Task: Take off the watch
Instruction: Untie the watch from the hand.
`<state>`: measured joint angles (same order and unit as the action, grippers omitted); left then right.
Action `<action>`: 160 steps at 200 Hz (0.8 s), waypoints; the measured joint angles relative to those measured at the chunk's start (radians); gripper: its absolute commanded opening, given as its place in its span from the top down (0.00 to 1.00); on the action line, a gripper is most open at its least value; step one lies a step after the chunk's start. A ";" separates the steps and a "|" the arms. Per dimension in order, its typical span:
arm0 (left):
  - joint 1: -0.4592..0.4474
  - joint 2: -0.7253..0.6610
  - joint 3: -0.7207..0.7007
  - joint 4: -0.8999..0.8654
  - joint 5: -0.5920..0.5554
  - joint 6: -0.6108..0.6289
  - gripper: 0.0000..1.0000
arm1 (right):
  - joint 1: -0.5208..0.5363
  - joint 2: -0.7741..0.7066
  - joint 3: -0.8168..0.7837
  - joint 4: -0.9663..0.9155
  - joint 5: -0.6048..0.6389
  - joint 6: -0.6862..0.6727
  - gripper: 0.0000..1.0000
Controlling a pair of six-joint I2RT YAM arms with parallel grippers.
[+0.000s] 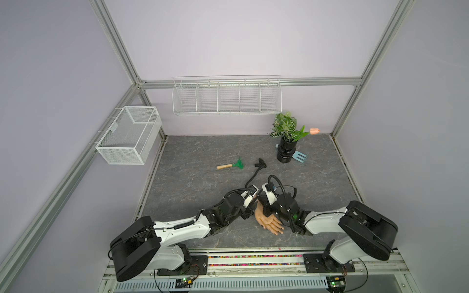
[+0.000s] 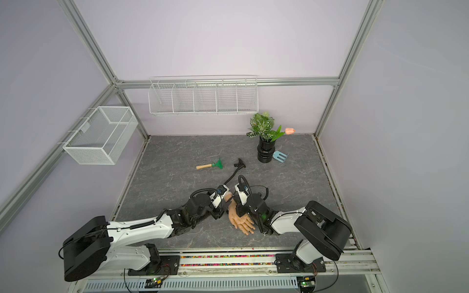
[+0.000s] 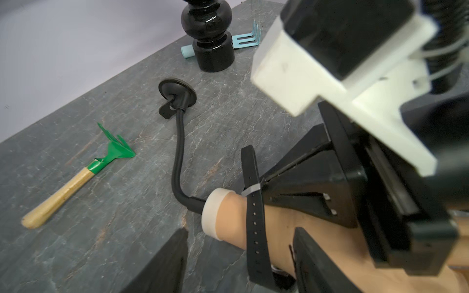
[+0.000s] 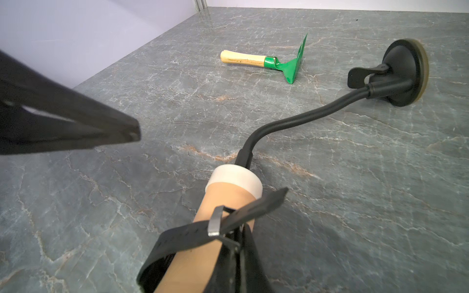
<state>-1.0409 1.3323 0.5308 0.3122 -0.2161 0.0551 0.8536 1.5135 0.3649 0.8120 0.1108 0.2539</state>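
A flesh-coloured mannequin hand (image 1: 267, 219) (image 2: 239, 219) lies on the grey table between my two arms. The watch (image 3: 255, 223) (image 4: 187, 233) has its black strap round the wrist. The strap's free end sticks out through the metal buckle (image 4: 215, 223). My left gripper (image 3: 240, 230) is open, one finger on each side of the wrist and strap, holding nothing. My right gripper (image 4: 236, 250) is shut, its tips pinching the strap at the buckle. The watch case is mostly hidden under the wrist.
A black gooseneck stalk (image 1: 253, 176) runs from the wrist to a round base (image 1: 261, 162). Beyond lie a green hand rake (image 1: 229, 165), a black vase with plants (image 1: 286, 152) and a blue rake (image 1: 300, 156). Wire baskets (image 1: 129, 134) (image 1: 227, 97) hang on the walls.
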 measured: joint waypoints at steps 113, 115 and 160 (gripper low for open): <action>-0.008 0.222 0.074 0.054 -0.098 -0.074 1.00 | 0.033 0.005 0.023 -0.026 0.064 0.024 0.93; -0.009 0.222 0.074 0.054 -0.098 -0.075 1.00 | 0.033 0.005 0.023 -0.026 0.068 0.025 0.93; -0.011 0.210 0.063 0.057 -0.102 -0.082 1.00 | 0.053 0.005 0.034 -0.045 0.125 0.038 0.93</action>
<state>-1.0519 1.5421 0.5938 0.3691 -0.3180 -0.0265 0.9066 1.5188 0.3985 0.7673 0.2356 0.2916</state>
